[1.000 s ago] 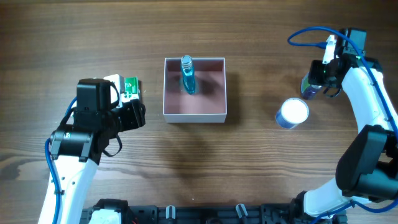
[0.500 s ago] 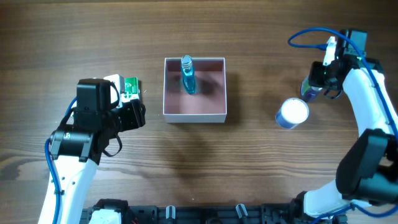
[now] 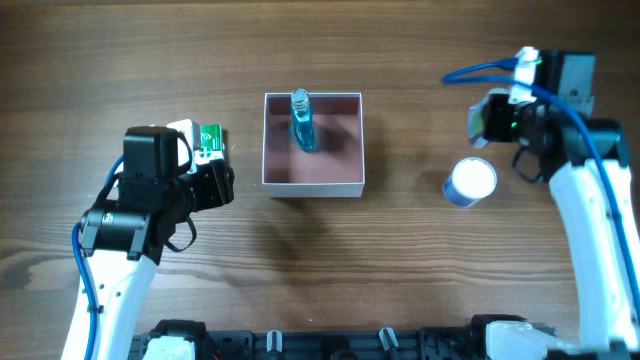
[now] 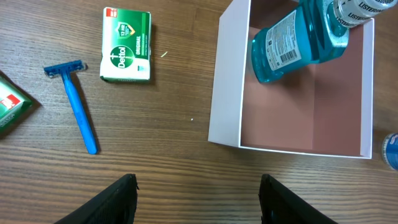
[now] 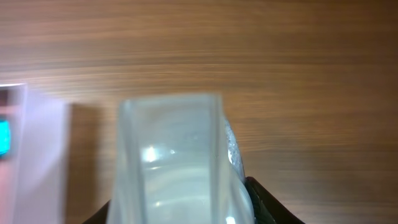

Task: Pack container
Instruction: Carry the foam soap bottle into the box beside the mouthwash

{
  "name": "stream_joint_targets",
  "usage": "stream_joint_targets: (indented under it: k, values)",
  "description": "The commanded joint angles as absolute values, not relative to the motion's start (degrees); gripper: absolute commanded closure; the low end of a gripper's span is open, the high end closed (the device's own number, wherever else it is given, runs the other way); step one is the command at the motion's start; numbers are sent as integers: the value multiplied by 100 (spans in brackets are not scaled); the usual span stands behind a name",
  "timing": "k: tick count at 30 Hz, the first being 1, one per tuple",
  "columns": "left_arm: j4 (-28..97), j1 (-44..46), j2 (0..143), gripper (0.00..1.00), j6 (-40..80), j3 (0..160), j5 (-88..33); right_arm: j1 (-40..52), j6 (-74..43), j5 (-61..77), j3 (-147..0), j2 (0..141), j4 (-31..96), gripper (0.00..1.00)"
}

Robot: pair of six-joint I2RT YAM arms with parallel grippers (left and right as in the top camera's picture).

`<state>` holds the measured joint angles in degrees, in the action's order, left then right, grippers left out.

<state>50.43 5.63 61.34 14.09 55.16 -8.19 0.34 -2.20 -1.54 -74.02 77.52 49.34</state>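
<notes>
Tabletop (image 3: 400, 270): dark wood grain.

Container (image 3: 335, 160): at the middle of the tabletop, open side up, with white walls and a pink floor. Left wrist view shows its near-left corner and white side wall (image 4: 229, 81).

Bottle (image 3: 302, 125): blue, inside the container in the far-left part, cap toward the far wall. Cannot tell whether it lies flat or leans. The left wrist view shows its label and barcode (image 4: 292, 40). The rest of the pink floor is bare.

Left of the container, on the tabletop:
- soap box (image 3: 210, 140), green, flat, near the container but apart from it (image 4: 126, 53);
- razor (image 4: 79, 109), blue, just beside the soap box and not touching it, head away from the camera;
- red-and-green pack (image 4: 9, 109), cut off by the frame edge.

Jar (image 3: 470, 182): white lid, right of the container and well apart from it.

Left jaws: open, nothing between the fingers (image 4: 124, 199). They hang over bare wood in front of the container's left corner.

Right jaws: closed on a clear item (image 5: 171, 162), held above the tabletop right of the container and beyond the jar. The view is blurred, so the item's kind is not legible. One dark finger (image 5: 264, 202) shows beside it.
</notes>
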Motion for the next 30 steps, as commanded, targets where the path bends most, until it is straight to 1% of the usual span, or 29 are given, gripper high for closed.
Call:
stream_joint_targets:
  k: [1,4,7,11,14,18,24,30]
  values:
    - [5041,589,6163,37,1396,5638,-786,729,-1107,-169,-7876,7137,5039,96]
    - [5041,589,6163,37,1396,5638,-786,1343,-1474,-204,-7985,6989,5063,96]
    - [5043,589,6163,37,1396,5638,-788,2064,-1745,-567,-8117,7015,5063,96]
    - [5046,589,6163,37,1398,5638,-788,2867,-1968,-1079,-8453,7273,5085,96]
    - [5046,589,6163,38,1398,5638,-788,3245,-2069,-1326,-8785,7634,5085,96]
    - [5046,589,6163,38,1398,5638,-788,3433,-2340,-1352,-9054,8184,5087,96]
    - [5046,589,6163,38,1398,5638,-788,3487,-3092,-1315,-9091,9030,5076,96]
    - [5046,589,6163,37,1398,5638,-788,3492,-3153,-1210,-9091,9642,4766,96]
